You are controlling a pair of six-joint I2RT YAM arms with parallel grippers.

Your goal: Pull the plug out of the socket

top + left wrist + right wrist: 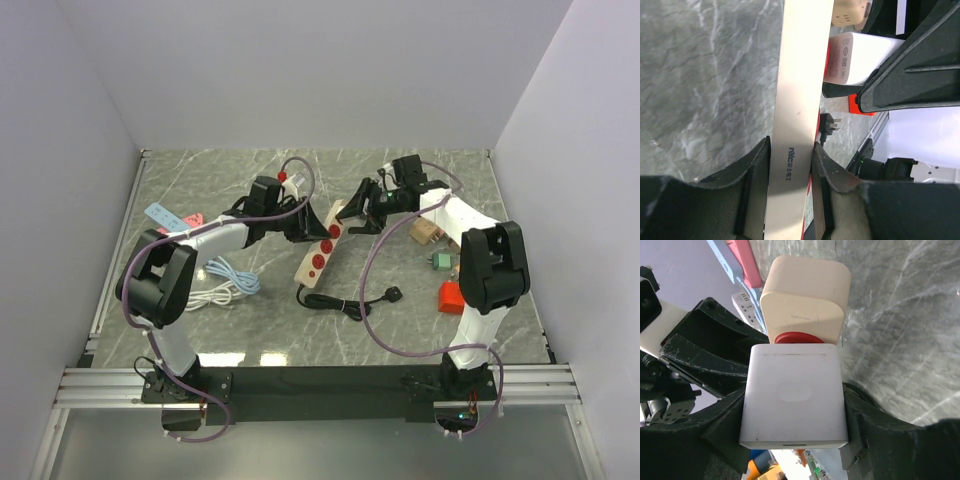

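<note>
White plug (794, 400) is sitting against the red socket (800, 337) at the end of the cream power strip (800, 75), right gripper (795, 427) pinching its sides while left gripper (791, 167) is clamping the strip's body.

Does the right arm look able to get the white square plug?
Likely yes: its fingers press against both sides of the white square plug, with nothing in between.
</note>
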